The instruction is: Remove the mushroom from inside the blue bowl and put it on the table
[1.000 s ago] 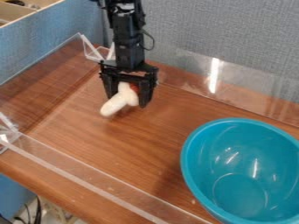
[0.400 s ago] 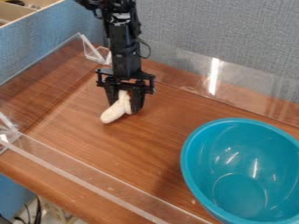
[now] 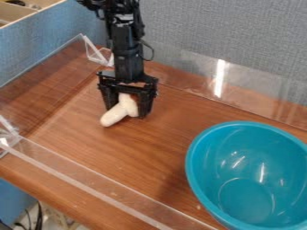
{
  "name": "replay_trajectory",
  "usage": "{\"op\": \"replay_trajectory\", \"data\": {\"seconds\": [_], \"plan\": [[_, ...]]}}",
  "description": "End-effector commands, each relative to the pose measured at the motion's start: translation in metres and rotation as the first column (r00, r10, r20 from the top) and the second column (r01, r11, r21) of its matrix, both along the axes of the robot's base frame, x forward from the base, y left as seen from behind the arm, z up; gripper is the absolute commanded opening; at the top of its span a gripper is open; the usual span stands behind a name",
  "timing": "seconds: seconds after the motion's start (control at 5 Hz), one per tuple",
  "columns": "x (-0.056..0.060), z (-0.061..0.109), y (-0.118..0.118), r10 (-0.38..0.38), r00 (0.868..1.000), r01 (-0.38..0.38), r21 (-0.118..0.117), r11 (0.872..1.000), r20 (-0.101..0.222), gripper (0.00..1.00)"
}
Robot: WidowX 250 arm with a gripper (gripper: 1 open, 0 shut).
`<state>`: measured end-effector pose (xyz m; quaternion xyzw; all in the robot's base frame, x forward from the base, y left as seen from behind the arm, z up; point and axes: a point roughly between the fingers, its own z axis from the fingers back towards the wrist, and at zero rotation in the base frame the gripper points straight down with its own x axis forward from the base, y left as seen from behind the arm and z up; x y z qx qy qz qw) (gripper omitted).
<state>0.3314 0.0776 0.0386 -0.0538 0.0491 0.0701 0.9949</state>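
**Mushroom Reaches the Wood as Arm Lets Go**

At the left of the scene, the mushroom [image 3: 117, 115] lies on its side on the table [image 3: 72, 108], its cream stem pointing toward the near-left corner and its cap end tucked under the end effector [image 3: 128, 101]. A second ago the toy hung pinched between the black fingers, clear of the wood; less than half a second ago it had been lowered until it touched the surface. Now the fingers stand spread to either side of the cap end, no longer pinching it, though they hang close around it. Whether a fingertip brushes the toy cannot be told from this view.

Further right, beyond a stretch of bare wood grain, the blue bowl [image 3: 246, 171] sits at the near-right corner with nothing in it, well apart from the mushroom, and it has not shifted across the three pictures.

By the look of it, the task is all but done: the toy is out of the bowl and resting on the table. What remains is likely a clean lift of the arm, straight up, so that the open fingers do not drag or roll the mushroom.
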Motion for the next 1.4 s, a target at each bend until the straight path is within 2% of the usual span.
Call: {"op": "replay_trajectory", "data": {"seconds": [0.0, 0.2, 0.4, 1.2], "plan": [[0.004, 0.047, 0.008, 0.013, 0.994, -0.016, 0.035, 0.999, 0.106, 1.00], [0.004, 0.064, 0.010, 0.013, 0.992, -0.020, 0.058, 0.998, 0.127, 1.00], [0.005, 0.067, 0.012, 0.018, 0.991, -0.027, 0.069, 0.997, 0.131, 1.00], [0.017, 0.058, 0.017, 0.044, 0.992, -0.054, 0.086, 0.995, 0.115, 1.00]]}}
